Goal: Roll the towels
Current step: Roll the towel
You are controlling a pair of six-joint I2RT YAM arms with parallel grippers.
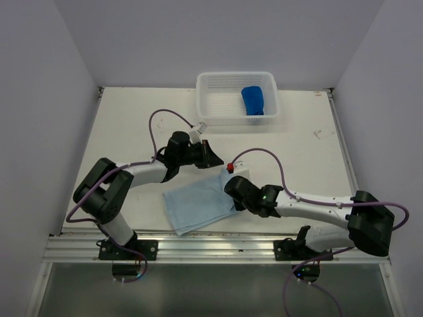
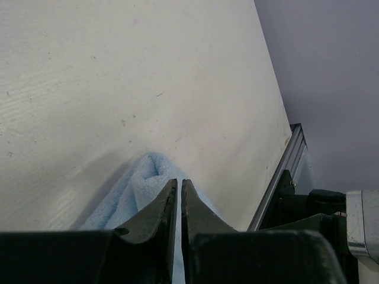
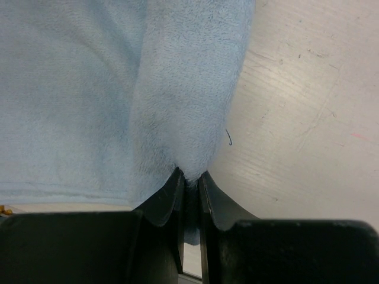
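Note:
The pale blue towel [image 1: 195,206] lies spread flat on the table between the two arms. My left gripper [image 1: 219,160] is at its far corner. In the left wrist view that corner [image 2: 145,177] stands bunched up at the fingertips, and the left gripper [image 2: 179,181] shows only a hairline slit between its jaws. My right gripper [image 1: 230,189] is at the towel's right edge. In the right wrist view the right gripper [image 3: 189,175] is shut on a raised fold of the towel [image 3: 118,89]. The dark blue towel [image 1: 254,100] lies in the basket.
A white perforated basket [image 1: 206,100] stands at the back of the table. A small white block with a red top [image 1: 232,168] is part of my right arm. An aluminium rail [image 1: 218,247] runs along the table's near edge.

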